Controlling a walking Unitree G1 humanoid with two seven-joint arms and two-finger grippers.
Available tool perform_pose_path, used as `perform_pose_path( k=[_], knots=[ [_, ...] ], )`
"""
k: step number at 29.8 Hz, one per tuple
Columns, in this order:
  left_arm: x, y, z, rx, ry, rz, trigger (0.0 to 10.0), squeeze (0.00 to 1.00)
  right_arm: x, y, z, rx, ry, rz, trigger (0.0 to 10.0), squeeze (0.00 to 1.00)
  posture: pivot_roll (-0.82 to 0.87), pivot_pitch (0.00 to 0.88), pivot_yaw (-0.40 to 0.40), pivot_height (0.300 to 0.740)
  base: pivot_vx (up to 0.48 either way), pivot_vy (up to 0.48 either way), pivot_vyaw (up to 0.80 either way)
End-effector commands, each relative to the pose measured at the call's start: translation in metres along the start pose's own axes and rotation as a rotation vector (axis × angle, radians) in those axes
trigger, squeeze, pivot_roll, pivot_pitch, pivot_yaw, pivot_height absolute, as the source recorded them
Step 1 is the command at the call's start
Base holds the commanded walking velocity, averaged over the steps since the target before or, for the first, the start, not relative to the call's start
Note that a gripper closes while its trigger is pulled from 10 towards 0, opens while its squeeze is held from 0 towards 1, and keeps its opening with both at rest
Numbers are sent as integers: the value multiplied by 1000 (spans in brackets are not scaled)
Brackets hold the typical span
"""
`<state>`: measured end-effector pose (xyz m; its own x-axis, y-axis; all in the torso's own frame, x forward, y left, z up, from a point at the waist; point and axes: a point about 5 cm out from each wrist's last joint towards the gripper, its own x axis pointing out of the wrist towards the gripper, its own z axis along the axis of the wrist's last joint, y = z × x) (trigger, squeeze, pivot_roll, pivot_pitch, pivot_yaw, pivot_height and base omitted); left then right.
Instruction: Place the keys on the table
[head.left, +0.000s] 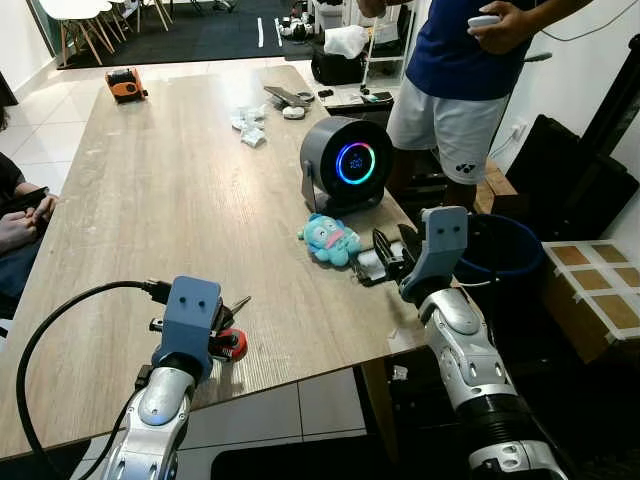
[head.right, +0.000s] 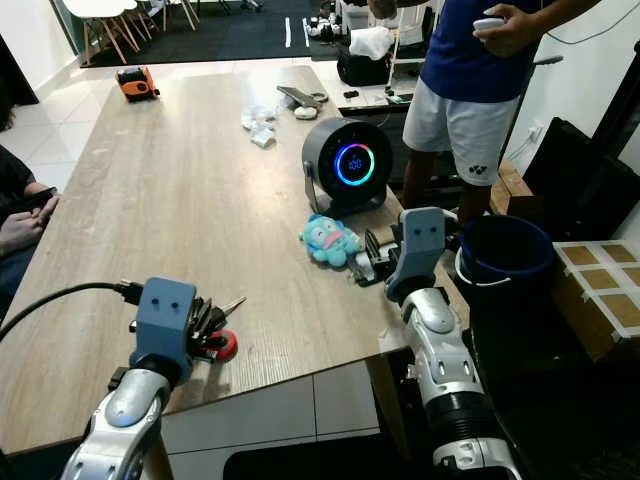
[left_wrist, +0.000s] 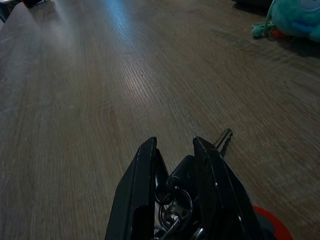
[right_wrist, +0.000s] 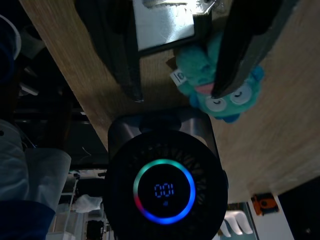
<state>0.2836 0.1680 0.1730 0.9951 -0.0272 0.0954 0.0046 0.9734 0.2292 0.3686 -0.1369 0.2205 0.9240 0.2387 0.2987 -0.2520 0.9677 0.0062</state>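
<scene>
A: Where are the keys?

B: Pinched between the fingers of my left gripper, low over the bench near its front edge. One key blade sticks out past the fingertips, toward the fan. A red tag sits just beside the gripper, on the wood.

A: How close is the edge?

B: Near. The gripper sits just inside the front edge, well apart from the fan. I cannot tell whether the keys touch the surface.

A: Any open room there?

B: Plenty. Between my left gripper and the fan the wood is bare, and the stretch toward the far end is open up to some white scraps and an orange case far beyond the fan.

A: And the right side?

B: My right gripper is spread, at the bench's right edge just in front of the fan. A small flat silvery thing lies between its fingers and a blue plush lies just beside it, between gripper and fan. Off that edge stands a blue bucket, and a person stands beside the fan's far side.

A: Anyone else?

B: A seated person's hands at the bench's left edge, well apart from the fan.
</scene>
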Motion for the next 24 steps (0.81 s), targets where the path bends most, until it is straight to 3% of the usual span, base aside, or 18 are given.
perform_pose_path(
  k=[1,9,14,18,24],
  knots=[
    [-1,-1,-4,8,22,3,10000,0,0,0,7,31,-47,-9,10000,0,88,245,37,740,0,0,0],
    [4,-3,-2,-2,13,11,10000,0,1,-1,12,22,-34,-3,10000,0,77,221,28,740,0,0,0],
    [6,-3,-2,-4,10,20,10000,0,-8,4,10,4,-5,40,10000,0,72,209,31,740,0,0,0],
    [4,4,-9,-7,34,62,10000,0,-27,0,24,-135,-108,24,10000,0,67,199,42,740,0,0,0],
    [2,6,-15,24,52,54,10000,0,-40,-6,28,-181,-140,-21,10000,0,50,177,54,740,0,0,0]
  ],
)
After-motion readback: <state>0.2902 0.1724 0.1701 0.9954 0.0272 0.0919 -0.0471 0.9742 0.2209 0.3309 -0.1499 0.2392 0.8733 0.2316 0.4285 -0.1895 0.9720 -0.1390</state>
